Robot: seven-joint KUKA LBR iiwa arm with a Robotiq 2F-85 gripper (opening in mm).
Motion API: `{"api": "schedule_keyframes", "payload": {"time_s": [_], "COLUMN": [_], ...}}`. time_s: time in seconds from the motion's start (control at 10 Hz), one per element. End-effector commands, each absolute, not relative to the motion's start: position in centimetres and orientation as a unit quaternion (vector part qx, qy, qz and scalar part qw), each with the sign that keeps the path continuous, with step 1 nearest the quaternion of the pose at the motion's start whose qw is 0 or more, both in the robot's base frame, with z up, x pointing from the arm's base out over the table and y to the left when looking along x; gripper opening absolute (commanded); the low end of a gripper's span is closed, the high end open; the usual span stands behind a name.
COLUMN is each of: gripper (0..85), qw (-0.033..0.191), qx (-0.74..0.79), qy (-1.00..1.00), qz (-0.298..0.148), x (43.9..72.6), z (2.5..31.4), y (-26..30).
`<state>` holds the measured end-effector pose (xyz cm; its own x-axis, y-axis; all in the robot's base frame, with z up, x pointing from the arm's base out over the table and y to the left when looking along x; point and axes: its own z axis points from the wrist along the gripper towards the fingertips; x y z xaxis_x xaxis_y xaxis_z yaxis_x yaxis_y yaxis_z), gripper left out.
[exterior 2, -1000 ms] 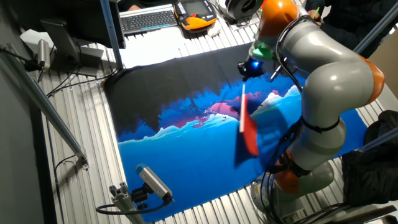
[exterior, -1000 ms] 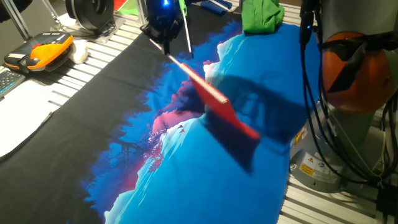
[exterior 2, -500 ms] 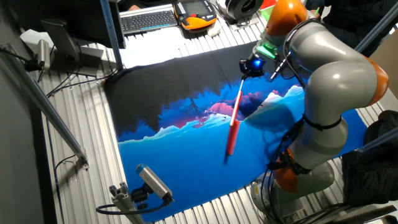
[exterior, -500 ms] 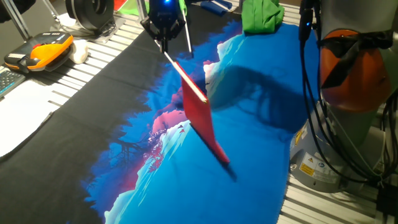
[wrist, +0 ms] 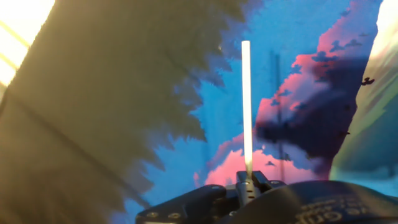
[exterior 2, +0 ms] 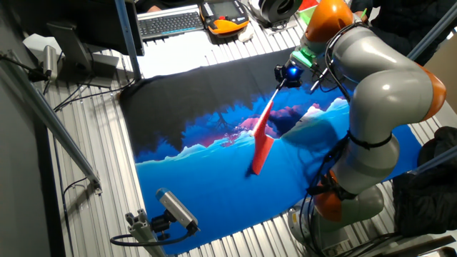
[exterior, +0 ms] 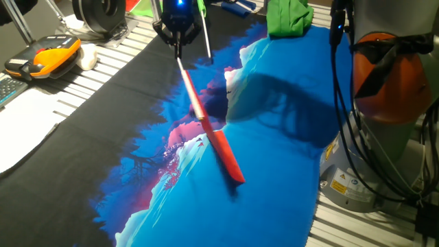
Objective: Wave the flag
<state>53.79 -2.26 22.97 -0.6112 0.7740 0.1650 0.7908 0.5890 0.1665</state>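
My gripper [exterior: 178, 42] is at the far side of the table, shut on the end of the flag's thin white stick [exterior: 188, 86]. The flag [exterior: 223, 154] slants down and away from the fingers, its red cloth hanging just above the printed cloth. In the other fixed view the gripper [exterior 2: 284, 74] holds the flag [exterior 2: 260, 141] pointing down and to the left. In the hand view the stick [wrist: 247, 106] runs straight up from the closed fingertips of the gripper [wrist: 249, 182]; the red cloth does not show there.
A large blue, black and pink printed cloth [exterior: 288, 171] covers the table. A green cloth bundle [exterior: 288, 17] lies at its far edge. An orange and black pendant [exterior: 44, 56] and a keyboard [exterior 2: 168, 23] lie beside it. The arm's base [exterior 2: 346, 203] stands at the table's edge.
The flag has swung sideways over the printed cloth, from pointing right to pointing more towards the cloth's middle. The red cloth has turned from broad to nearly edge-on. The gripper stayed shut on the stick.
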Motion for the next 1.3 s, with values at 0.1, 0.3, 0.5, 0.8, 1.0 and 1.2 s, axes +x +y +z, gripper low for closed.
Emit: {"api": "schedule_keyframes", "payload": {"time_s": [0.1, 0.3, 0.5, 0.8, 1.0, 1.2], "gripper": [17.0, 17.0, 17.0, 0.0, 0.0, 0.0], "qw": [-0.002, -0.001, 0.008, 0.031, 0.043, 0.054], "qx": [-0.708, -0.707, -0.658, -0.537, -0.476, -0.415], "qy": [-0.697, -0.698, -0.742, -0.834, -0.87, -0.901], "qz": [-0.117, -0.113, -0.13, -0.123, -0.118, -0.115], "x": [54.3, 54.8, 54.0, 53.0, 52.9, 52.8], "z": [22.6, 22.2, 22.8, 23.6, 23.6, 23.6], "y": [-2.3, -2.3, -2.3, -2.4, -2.2, -2.2]}}
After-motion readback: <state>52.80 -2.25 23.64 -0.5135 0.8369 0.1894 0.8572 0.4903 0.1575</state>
